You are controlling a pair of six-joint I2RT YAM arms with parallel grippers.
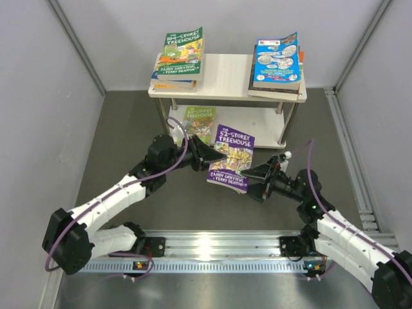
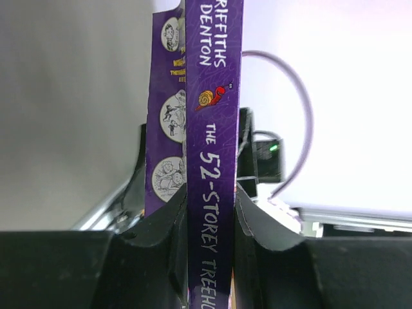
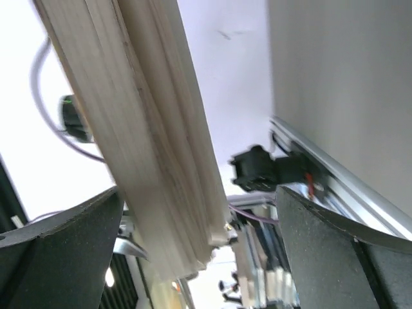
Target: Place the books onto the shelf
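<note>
A thin purple paperback with a cartoon cover, "The 52-Storey Treehouse" [image 1: 232, 158], hangs between the two arms just in front of the small two-tier shelf of pale wooden boards and slim metal legs [image 1: 225, 74], off the dark grey worktop [image 1: 129, 116]. The left end effector [image 1: 211, 156] has it pinched by the spine side, fingers nearly together on the thin book. The right end effector [image 1: 252, 174] stands spread wide around the opposite edge and grips nothing. The book's long axis runs roughly from the arm bases toward the shelf, title end farthest away, so the shelf lies straight ahead of the held book and the right arm is the one placed to take it over. The top board bears a stack topped by a green book [image 1: 182, 55] and another topped by a blue book [image 1: 277, 61]; a lime-green book [image 1: 199, 122] sits on the lower tier. The left wrist view shows what the overhead view cannot: both black pads pressed flat against the purple spine [image 2: 212, 129]. The right wrist view shows the cream page edges [image 3: 154, 141] passing between open fingers with a gap on the right side.
</note>
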